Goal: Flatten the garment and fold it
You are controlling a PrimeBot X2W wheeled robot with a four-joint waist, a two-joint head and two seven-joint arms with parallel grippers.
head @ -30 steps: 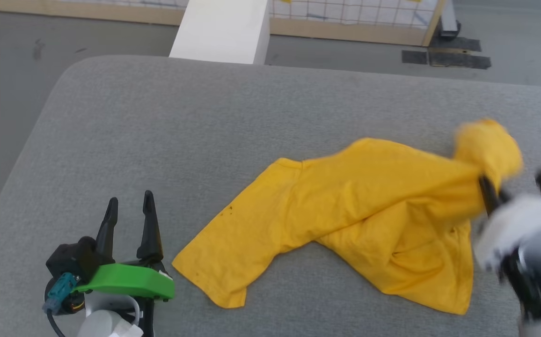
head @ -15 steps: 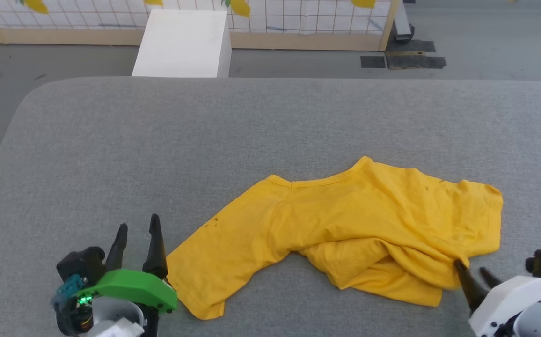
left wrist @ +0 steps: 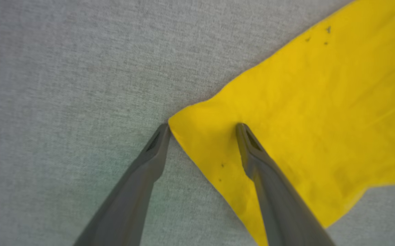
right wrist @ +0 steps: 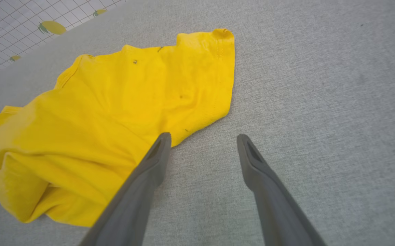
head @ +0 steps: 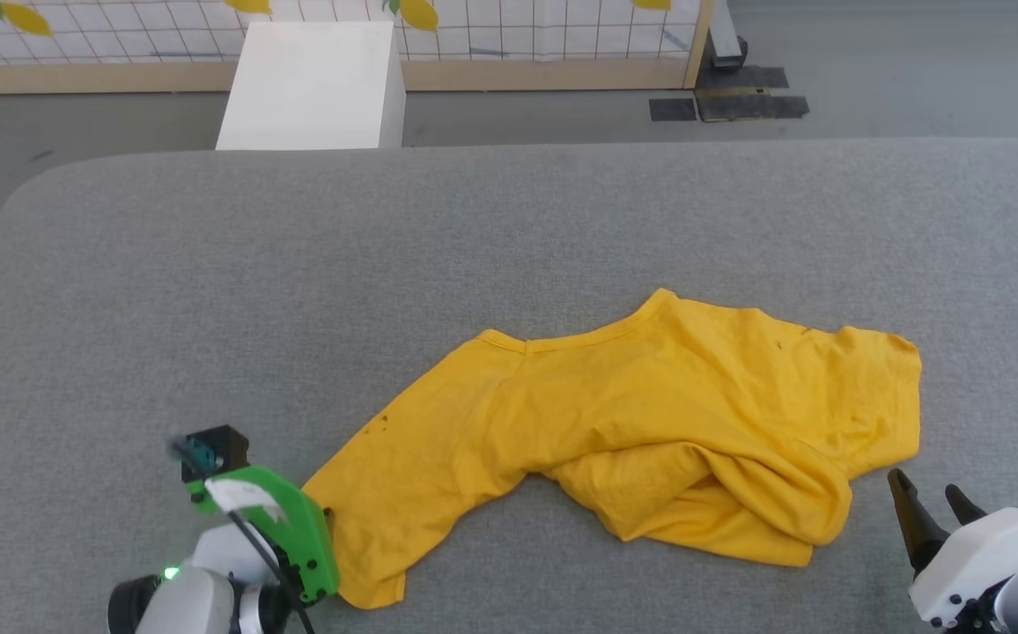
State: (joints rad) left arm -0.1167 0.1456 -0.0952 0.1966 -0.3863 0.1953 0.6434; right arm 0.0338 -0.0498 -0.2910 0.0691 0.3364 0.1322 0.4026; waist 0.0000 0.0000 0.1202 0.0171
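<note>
Overhead, the garment [head: 650, 414] lay rumpled on the grey counter [head: 210, 291], right of centre; the right claw [head: 925, 490] stood released just off its near right edge. Left wrist: the left claw [left wrist: 202, 127], spread wide, straddled the garment's near left corner. Right wrist: the right claw gaped, gripping nothing.

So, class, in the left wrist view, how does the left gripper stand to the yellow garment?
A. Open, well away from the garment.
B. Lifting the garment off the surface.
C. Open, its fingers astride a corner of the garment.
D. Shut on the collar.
C: the left gripper is open, with one finger over the garment and the other over the grey surface just beside the garment's corner.
</note>
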